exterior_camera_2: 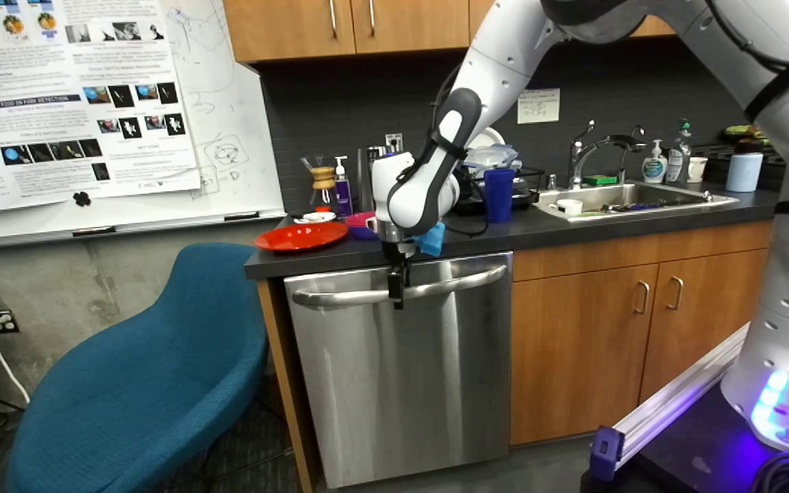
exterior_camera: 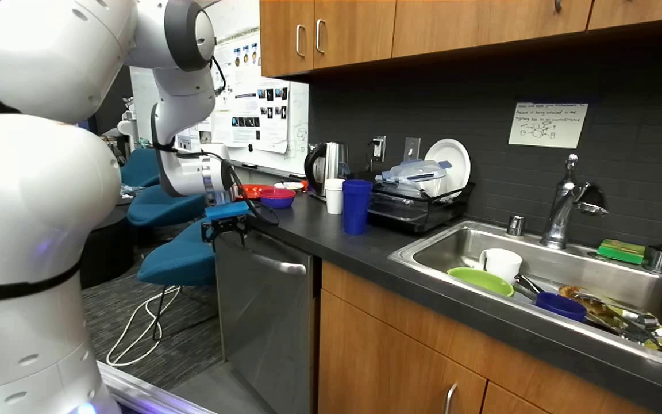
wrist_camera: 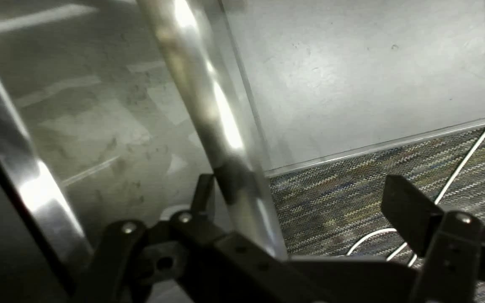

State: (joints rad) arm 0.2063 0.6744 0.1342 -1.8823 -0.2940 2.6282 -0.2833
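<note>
Along the left wall in an exterior view, we see a whiteboard carrying a research poster; "FORK DETECTION" is legible on its dark banner, the smaller print too fine for us. Below, a teal upholstered chair sits close to the left end of the black countertop, where a red plate lies near the front corner.

Under that counter we find the stainless-steel dishwasher, its bar handle standing off the upright door near the top. Our gripper points down at about mid-handle. Seen from the wrist, its fingers are spread wide and grip nothing: the bar handle runs between them, just beside the door-side finger and well apart from the outer one; whether finger and bar touch, we cannot tell. Below, grey flooring meets striped carpet along a straight edge, a white cable crossing it.

Rightward, we pass a blue tumbler, then a sink, a handwritten note hanging on the wall behind. From far right, the white Franka arm arches high and slants down leftward.
</note>
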